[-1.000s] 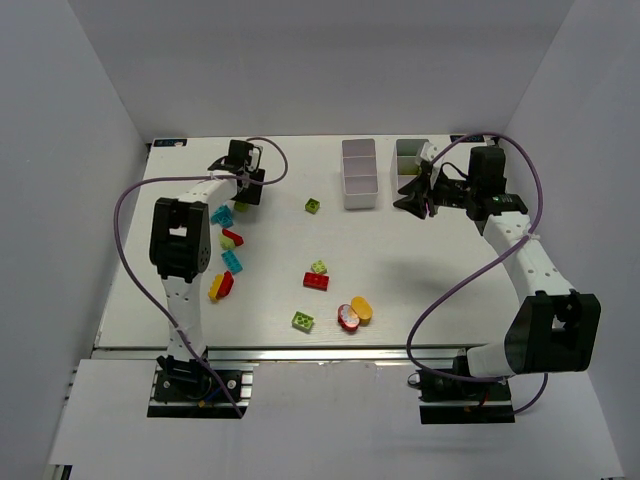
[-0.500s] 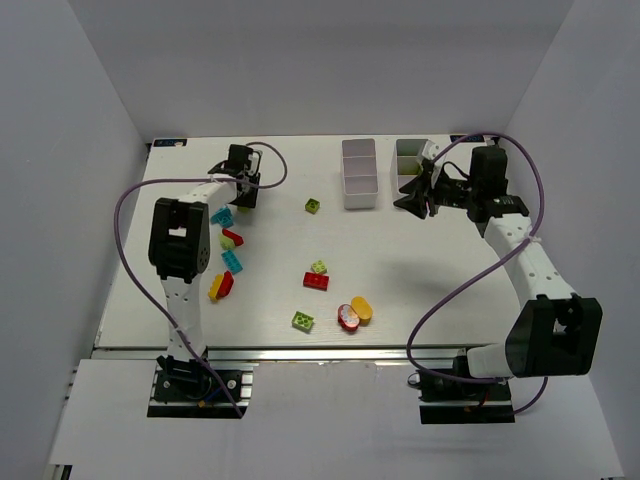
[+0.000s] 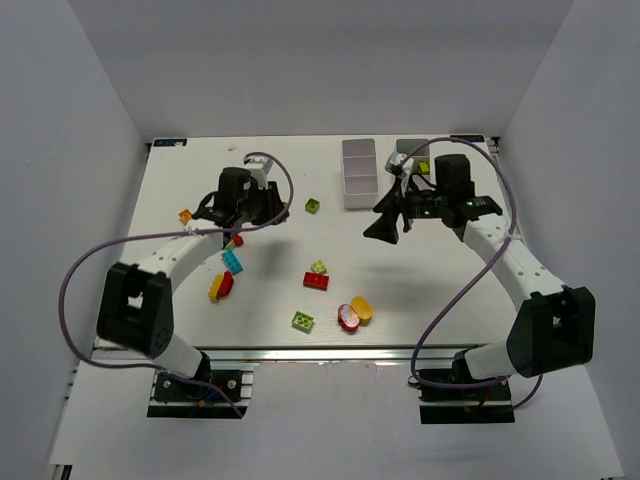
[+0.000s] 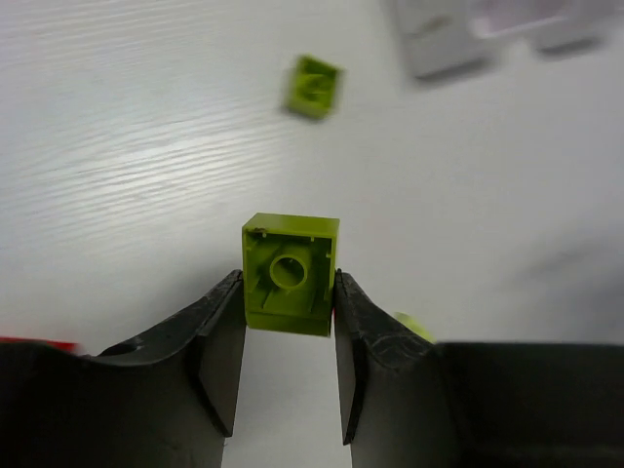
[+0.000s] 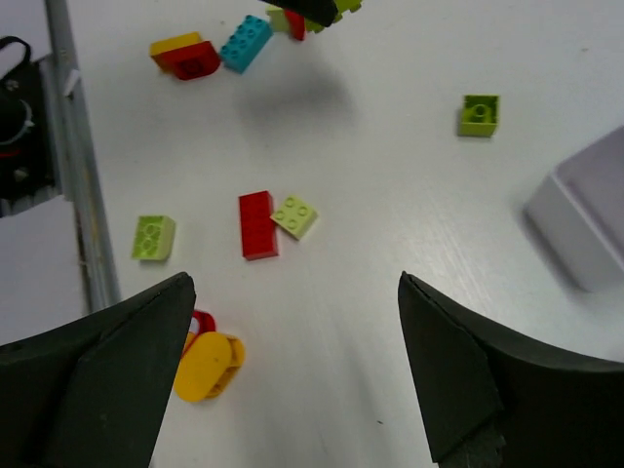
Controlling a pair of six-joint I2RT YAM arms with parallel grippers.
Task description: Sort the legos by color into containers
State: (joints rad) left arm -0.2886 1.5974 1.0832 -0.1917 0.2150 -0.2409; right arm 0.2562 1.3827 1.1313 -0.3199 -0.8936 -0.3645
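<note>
Left fingers (image 4: 219, 346) pinched a lime brick (image 4: 290, 273); right fingers (image 5: 112, 366) stood spread, empty. Many bricks (image 5: 257, 224) lay loose below them, outside the bins (image 5: 577, 222): sorting judged early.

Top external: fixed high behind the arm bases, facing down and forward over the whole table (image 3: 400, 270).
Left wrist: close above the table, looking down past the left pincer (image 4: 288, 285) and its held lime brick (image 4: 291, 268).
Right wrist: higher and wider, looking past the right pincer (image 5: 294, 288) across toward the left arm's side.
Shared by all three — the loose lime brick (image 3: 314, 205) beside the white bin (image 3: 359, 172).
</note>
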